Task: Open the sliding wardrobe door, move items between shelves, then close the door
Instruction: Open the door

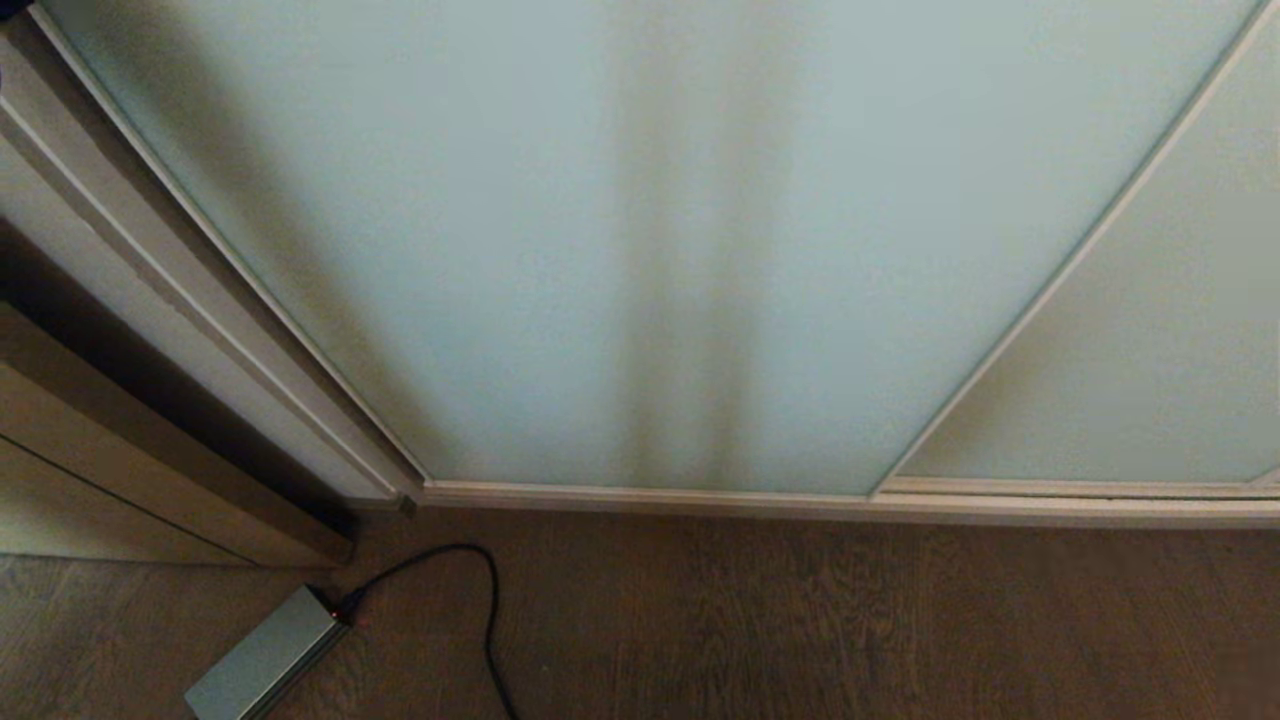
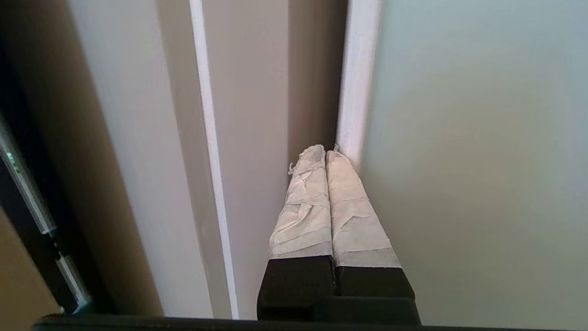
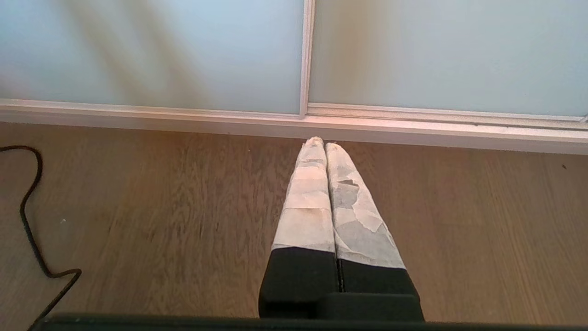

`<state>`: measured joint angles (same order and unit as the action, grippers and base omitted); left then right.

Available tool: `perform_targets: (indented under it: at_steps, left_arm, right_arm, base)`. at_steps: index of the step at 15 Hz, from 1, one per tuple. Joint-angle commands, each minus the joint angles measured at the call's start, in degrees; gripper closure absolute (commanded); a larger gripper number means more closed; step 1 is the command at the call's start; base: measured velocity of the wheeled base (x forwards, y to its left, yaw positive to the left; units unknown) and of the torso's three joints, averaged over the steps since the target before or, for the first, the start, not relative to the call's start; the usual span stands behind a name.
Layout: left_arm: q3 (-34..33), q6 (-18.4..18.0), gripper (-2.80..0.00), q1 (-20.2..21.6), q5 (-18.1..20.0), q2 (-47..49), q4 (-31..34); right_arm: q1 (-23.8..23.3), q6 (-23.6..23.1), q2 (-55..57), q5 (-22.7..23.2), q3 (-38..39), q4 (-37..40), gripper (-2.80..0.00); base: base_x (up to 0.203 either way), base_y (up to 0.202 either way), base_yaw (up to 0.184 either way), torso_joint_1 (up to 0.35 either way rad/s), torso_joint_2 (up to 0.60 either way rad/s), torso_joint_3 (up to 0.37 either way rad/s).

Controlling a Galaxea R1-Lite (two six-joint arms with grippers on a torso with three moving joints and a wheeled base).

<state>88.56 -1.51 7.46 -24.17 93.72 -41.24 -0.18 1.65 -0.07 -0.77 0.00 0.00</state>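
With the sliding wardrobe door [image 1: 560,250] filling the frame's centre, unopened, my clenched left tool [image 2: 325,154] sits at its white edge at mid-frame, so next I must push it sideways.

**Wood floor and a trailing cable**

From my remote station I see a brown wood-grain floor [image 1: 800,620] running up to a pale cream sill. A black cable [image 1: 480,600] loops across the boards to a grey box [image 1: 265,658] showing a small red light. At the left stands a brown wooden frame [image 1: 150,450] with cream trim strips, partly shadowed.
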Motion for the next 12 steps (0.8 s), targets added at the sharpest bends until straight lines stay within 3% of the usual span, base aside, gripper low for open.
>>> perform_targets:
  at_steps: [1,5,12]
  left_arm:
    - [2.1,0.0,0.0,0.1,0.3,2.1,0.3]
    - [5.0,0.0,0.0,1.4,0.3,3.5,0.6]
    - [1.4,0.2,0.0,0.8,6.1,1.4,0.6]
  right_arm:
    - [0.0,0.0,0.1,0.0,0.0,0.0,0.0]
    - [0.0,0.0,0.1,0.0,0.0,0.0,0.0]
    - [0.0,0.0,0.1,0.0,0.0,0.0,0.0]
  base:
    - [0.0,0.0,0.0,0.0,0.0,0.0]
    - [0.0,0.0,0.0,0.0,0.0,0.0]
    - [0.0,0.0,0.0,0.0,0.0,0.0]
